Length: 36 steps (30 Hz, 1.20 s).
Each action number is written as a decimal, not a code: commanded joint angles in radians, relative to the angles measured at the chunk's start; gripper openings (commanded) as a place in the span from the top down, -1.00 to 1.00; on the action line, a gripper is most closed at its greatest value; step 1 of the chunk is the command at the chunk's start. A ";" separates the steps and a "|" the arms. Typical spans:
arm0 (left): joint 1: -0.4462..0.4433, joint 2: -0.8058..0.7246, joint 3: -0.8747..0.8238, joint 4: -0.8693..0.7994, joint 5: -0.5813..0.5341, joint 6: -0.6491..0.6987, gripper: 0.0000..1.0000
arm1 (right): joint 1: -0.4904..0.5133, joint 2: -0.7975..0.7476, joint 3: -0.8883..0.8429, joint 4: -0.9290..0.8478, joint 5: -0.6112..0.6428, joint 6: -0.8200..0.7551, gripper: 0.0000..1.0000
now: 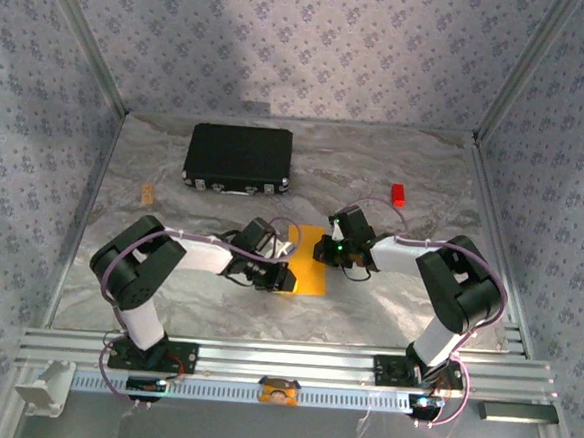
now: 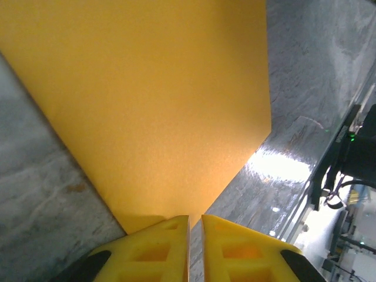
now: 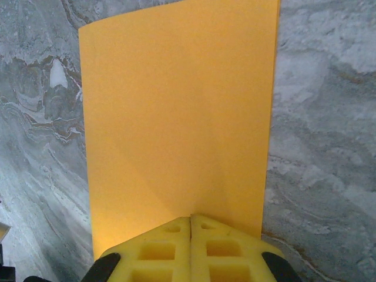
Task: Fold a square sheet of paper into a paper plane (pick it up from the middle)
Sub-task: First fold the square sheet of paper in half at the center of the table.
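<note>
Left gripper [image 1: 280, 276], yellow-fingered: jaws standing almost together with a thin slit showing, tips sitting at the near corner of the sheet.

Thin, bright orange-yellow sheet of paper [image 1: 307, 262]: lying as a narrow rectangle on the grey marbled table [image 1: 416, 308], between both grippers.

Right gripper [image 1: 326, 249]: jaws pressing fully together at the sheet's right edge; a pinch cannot be told.

Small red block [image 1: 398, 194]: lying farther back on the right.

Black rectangular case [image 1: 239, 157]: resting farthest back.

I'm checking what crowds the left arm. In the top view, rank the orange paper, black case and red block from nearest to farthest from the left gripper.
From the left gripper:
1. Orange paper, at its fingertips, centre of the table.
2. Black case, far side, slightly left.
3. Red block, far right.
</note>
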 commanded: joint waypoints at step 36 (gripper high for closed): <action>0.192 -0.064 0.166 0.001 -0.072 -0.147 1.00 | 0.053 -0.513 -0.232 -0.188 0.372 0.090 0.40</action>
